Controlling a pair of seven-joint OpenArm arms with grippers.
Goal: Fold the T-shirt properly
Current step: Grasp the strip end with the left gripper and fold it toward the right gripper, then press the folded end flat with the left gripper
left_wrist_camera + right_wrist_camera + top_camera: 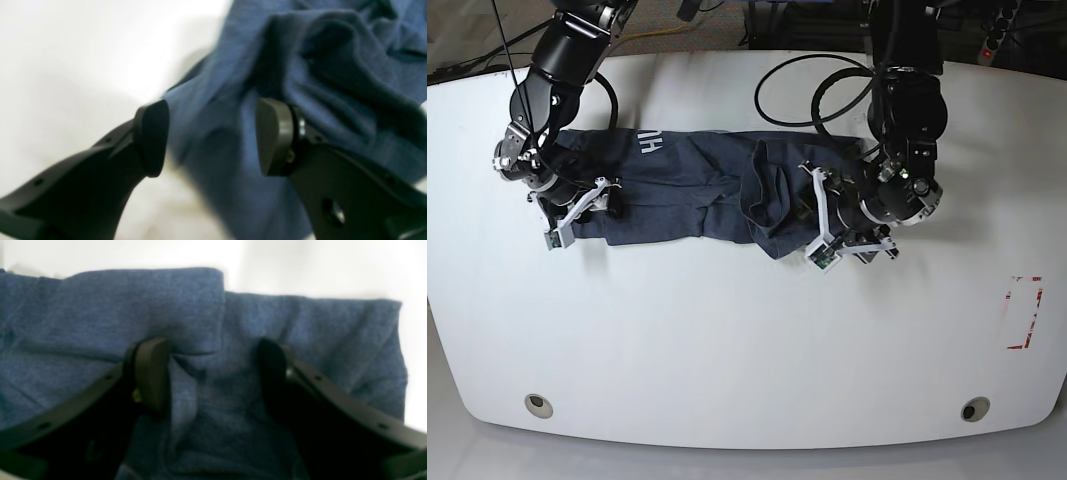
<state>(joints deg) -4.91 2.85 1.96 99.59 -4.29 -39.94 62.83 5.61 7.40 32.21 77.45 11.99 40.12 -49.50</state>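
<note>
The dark slate-blue T-shirt [687, 190] lies in a long crumpled band across the far half of the white table [727, 330], white lettering [649, 143] facing up near its left part. My left gripper [817, 218] stands open at the shirt's bunched right end. In the left wrist view its fingers [151, 136] are wide apart, with rumpled T-shirt fabric [333, 66] behind them and nothing pinched. My right gripper [579, 210] is open over the shirt's left end. The right wrist view has that gripper [213, 373] straddling a soft ridge of T-shirt cloth [100, 316].
A red-outlined rectangle [1024, 312] is marked near the table's right edge. Two round holes [538, 404] [973, 408] sit near the front corners. Black cables [797, 85] loop over the table behind the shirt.
</note>
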